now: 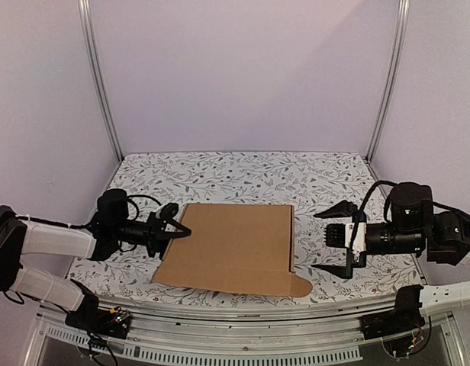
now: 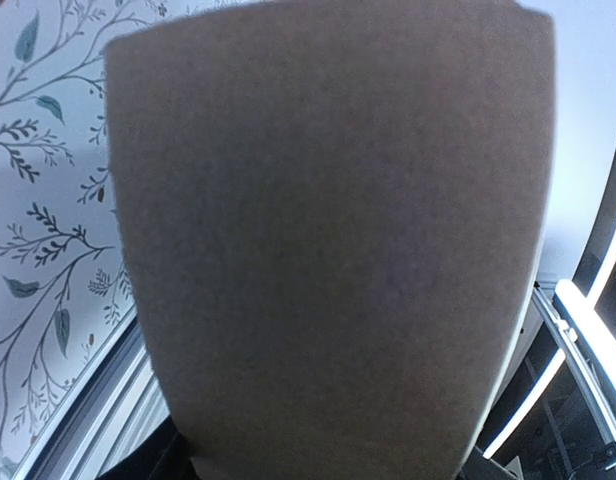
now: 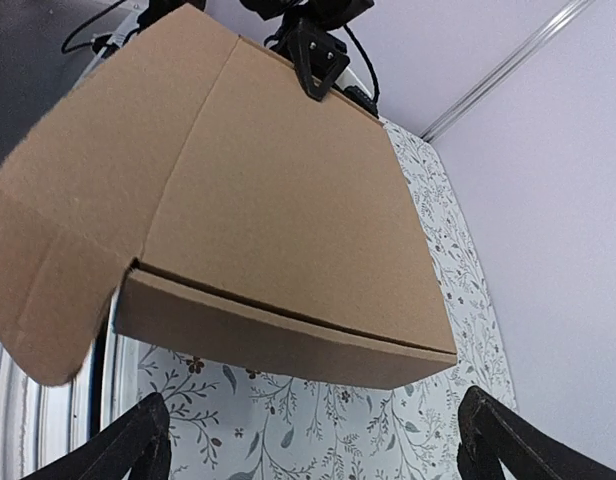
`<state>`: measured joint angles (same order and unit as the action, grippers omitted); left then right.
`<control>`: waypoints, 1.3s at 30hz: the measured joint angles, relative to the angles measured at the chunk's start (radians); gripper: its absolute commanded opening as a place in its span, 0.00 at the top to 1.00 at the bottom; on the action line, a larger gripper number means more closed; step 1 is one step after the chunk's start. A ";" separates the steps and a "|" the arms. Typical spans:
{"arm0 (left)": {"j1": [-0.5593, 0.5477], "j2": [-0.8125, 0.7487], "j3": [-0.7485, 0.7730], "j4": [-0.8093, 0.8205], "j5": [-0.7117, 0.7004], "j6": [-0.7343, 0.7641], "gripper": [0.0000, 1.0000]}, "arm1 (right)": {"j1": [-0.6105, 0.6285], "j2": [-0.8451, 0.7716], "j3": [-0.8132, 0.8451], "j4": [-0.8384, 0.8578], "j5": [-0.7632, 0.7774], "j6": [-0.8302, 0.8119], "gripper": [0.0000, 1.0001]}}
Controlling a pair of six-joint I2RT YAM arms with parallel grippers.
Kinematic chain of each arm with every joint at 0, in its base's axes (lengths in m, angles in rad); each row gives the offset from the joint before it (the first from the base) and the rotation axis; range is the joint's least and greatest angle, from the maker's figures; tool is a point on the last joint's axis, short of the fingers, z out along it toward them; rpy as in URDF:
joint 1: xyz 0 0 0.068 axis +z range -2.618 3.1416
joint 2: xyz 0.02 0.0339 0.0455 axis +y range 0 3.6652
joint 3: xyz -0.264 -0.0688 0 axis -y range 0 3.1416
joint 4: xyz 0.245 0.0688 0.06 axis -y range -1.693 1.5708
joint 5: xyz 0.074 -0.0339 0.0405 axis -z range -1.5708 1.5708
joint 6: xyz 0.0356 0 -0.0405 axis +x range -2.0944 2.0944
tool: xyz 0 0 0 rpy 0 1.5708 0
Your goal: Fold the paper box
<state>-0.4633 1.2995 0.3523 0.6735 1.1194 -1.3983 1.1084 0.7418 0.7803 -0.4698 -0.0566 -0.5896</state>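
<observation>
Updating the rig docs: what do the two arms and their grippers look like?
Left arm and right arm: white tubular links, bulky black joint housings. The left gripper looks mostly black. The right gripper has pointed, tapered black fingers on a white block. Thin black cables loop loosely near each wrist. No markings are legible.

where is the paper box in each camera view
top external: the paper box sits in the centre, slightly low, between the two arms.
left wrist: the box fills nearly the whole picture, very close and blurred.
right wrist: the box takes up the upper left and centre, one side wall facing the camera.
shared landmark: the floral table cover shows in all three views.
</observation>
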 measured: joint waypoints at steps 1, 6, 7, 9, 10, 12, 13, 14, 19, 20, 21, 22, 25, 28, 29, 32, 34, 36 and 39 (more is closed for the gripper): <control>0.002 -0.016 0.000 -0.031 0.013 0.018 0.67 | 0.016 -0.005 -0.010 0.000 0.021 -0.041 0.01; 0.005 -0.084 0.006 -0.201 0.071 0.120 0.68 | 0.185 -0.002 -0.091 0.098 0.218 -0.290 0.01; 0.005 -0.088 0.010 -0.227 0.079 0.135 0.68 | 0.225 -0.001 -0.118 0.134 0.263 -0.344 0.01; 0.005 -0.089 0.017 -0.270 0.089 0.162 0.68 | 0.285 0.009 -0.164 0.192 0.337 -0.451 0.01; 0.005 -0.089 0.021 -0.288 0.093 0.174 0.68 | 0.308 0.021 -0.187 0.225 0.370 -0.504 0.01; 0.005 -0.088 0.026 -0.311 0.101 0.189 0.69 | 0.333 0.044 -0.226 0.288 0.416 -0.601 0.01; 0.005 -0.088 0.027 -0.319 0.105 0.195 0.69 | 0.338 0.050 -0.240 0.312 0.426 -0.633 0.01; 0.005 -0.087 0.028 -0.325 0.106 0.200 0.69 | 0.341 0.054 -0.259 0.346 0.442 -0.674 0.01; 0.005 -0.088 0.033 -0.351 0.113 0.209 0.69 | 0.365 0.082 -0.300 0.497 0.479 -0.782 0.01; 0.005 -0.088 0.034 -0.353 0.115 0.210 0.69 | 0.372 0.093 -0.303 0.525 0.486 -0.796 0.01; 0.005 -0.088 0.034 -0.353 0.116 0.211 0.70 | 0.377 0.105 -0.303 0.549 0.493 -0.808 0.01; 0.005 -0.088 0.034 -0.354 0.118 0.212 0.70 | 0.383 0.116 -0.303 0.567 0.497 -0.812 0.01; 0.006 -0.089 0.034 -0.358 0.123 0.217 0.71 | 0.411 0.152 -0.303 0.607 0.516 -0.827 0.01; 0.006 -0.089 0.034 -0.367 0.122 0.220 0.72 | 0.423 0.174 -0.303 0.613 0.534 -0.832 0.01; 0.006 -0.089 0.034 -0.368 0.123 0.220 0.72 | 0.423 0.176 -0.303 0.612 0.536 -0.830 0.01; 0.008 -0.089 0.034 -0.372 0.126 0.222 0.72 | 0.424 0.172 -0.303 0.602 0.538 -0.819 0.01; 0.008 -0.089 0.034 -0.371 0.132 0.223 0.72 | 0.425 0.166 -0.303 0.581 0.536 -0.803 0.01; 0.008 -0.090 0.034 -0.371 0.135 0.223 0.72 | 0.430 0.152 -0.303 0.548 0.537 -0.784 0.01; 0.008 -0.095 0.034 -0.372 0.141 0.223 0.72 | 0.439 0.126 -0.303 0.507 0.542 -0.761 0.01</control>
<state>-0.4557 1.2041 0.3866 0.3019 1.2602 -1.1751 1.5478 0.8680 0.4774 0.0368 0.4850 -1.3502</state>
